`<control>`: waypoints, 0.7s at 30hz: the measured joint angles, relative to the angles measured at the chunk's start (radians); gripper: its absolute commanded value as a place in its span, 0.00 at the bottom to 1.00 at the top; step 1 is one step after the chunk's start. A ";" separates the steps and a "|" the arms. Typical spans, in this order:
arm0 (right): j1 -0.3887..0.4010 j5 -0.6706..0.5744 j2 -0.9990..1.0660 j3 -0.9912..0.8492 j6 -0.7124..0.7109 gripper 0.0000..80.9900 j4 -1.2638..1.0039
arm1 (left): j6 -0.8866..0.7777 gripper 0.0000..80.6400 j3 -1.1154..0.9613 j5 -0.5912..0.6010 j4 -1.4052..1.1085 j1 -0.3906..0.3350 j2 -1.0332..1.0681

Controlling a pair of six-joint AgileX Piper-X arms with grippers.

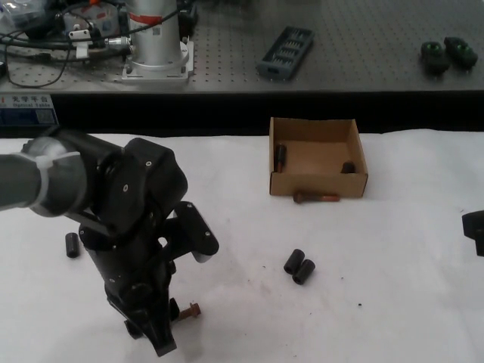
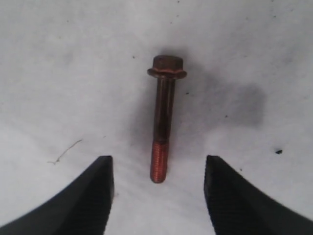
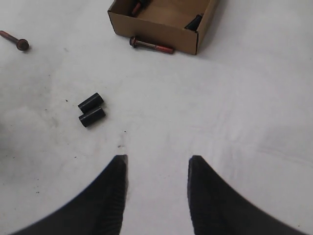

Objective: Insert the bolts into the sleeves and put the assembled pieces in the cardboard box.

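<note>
Left fingers (image 2: 95, 196) gape wide either side of the bolt (image 2: 164, 117)'s threaded end; right fingers (image 3: 105, 196) also apart.

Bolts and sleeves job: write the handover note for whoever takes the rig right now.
Left gripper: jaws open either side of a bolt lying on the bench, not gripped.
Right gripper: jaws open, holding nothing.
Cardboard box: two dark pieces inside; whether they are assembled is unclear.
Loose: second bolt against the box's front wall, pair of sleeves mid-bench, single sleeve beside the left arm.
Left to do: grip the bolt, fit bolts into sleeves, box them.
</note>
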 measured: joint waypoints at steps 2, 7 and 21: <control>0.000 0.000 0.000 0.000 0.000 0.37 0.000 | 0.003 0.50 0.000 0.007 0.003 0.000 0.000; 0.000 0.000 0.000 0.000 0.000 0.37 0.000 | 0.007 0.50 0.000 0.031 -0.016 0.000 0.000; 0.000 0.000 0.000 0.000 0.021 0.37 0.000 | 0.007 0.50 -0.012 0.067 -0.068 -0.011 0.094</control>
